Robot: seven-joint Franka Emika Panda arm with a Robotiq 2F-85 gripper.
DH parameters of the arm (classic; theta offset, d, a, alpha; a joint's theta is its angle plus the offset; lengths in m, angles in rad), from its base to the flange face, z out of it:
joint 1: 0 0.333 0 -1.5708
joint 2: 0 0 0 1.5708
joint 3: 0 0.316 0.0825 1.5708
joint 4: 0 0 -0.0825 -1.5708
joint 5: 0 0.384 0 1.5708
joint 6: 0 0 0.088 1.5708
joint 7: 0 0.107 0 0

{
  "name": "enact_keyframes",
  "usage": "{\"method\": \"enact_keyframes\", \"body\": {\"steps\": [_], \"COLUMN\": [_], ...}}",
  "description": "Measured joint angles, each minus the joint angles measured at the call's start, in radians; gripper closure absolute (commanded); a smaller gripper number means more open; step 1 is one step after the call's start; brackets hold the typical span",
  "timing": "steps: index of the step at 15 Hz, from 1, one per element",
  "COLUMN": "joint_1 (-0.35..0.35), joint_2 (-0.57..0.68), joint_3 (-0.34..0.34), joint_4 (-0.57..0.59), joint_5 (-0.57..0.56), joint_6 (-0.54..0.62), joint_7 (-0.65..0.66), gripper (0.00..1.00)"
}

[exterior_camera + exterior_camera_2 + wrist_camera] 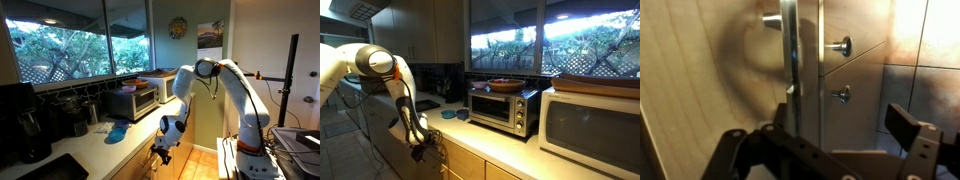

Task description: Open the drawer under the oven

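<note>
Oven sits on tabletop. Microwave just beside it, blue item near its other side, black coffee maker further along. Gripper below tabletop edge, facing wood fronts. Drawer front fills left half of wrist view. Its bar handle runs between spread fingers, nothing pinched. Round knobs beside handle. Contact with handle: cannot tell. In both exterior views drawer front is dim and partly behind gripper, fingers too small to read.
</note>
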Motion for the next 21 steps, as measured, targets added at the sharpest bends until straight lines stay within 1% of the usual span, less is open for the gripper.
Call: {"method": "enact_keyframes", "body": {"steps": [4, 10, 17, 21], "joint_1": [-0.002, 0.0, 0.008, 0.024], "joint_2": [0.024, 0.049, 0.067, 0.063], "joint_3": [0.002, 0.002, -0.031, -0.067], "joint_4": [0.011, 0.046, 0.075, 0.081], "joint_5": [-0.007, -0.007, 0.019, 0.091], "joint_6": [-0.035, -0.037, 0.051, 0.122], "joint_7": [0.008, 0.002, -0.114, -0.186], "gripper": [0.0, 0.0, 0.0, 0.0]}}
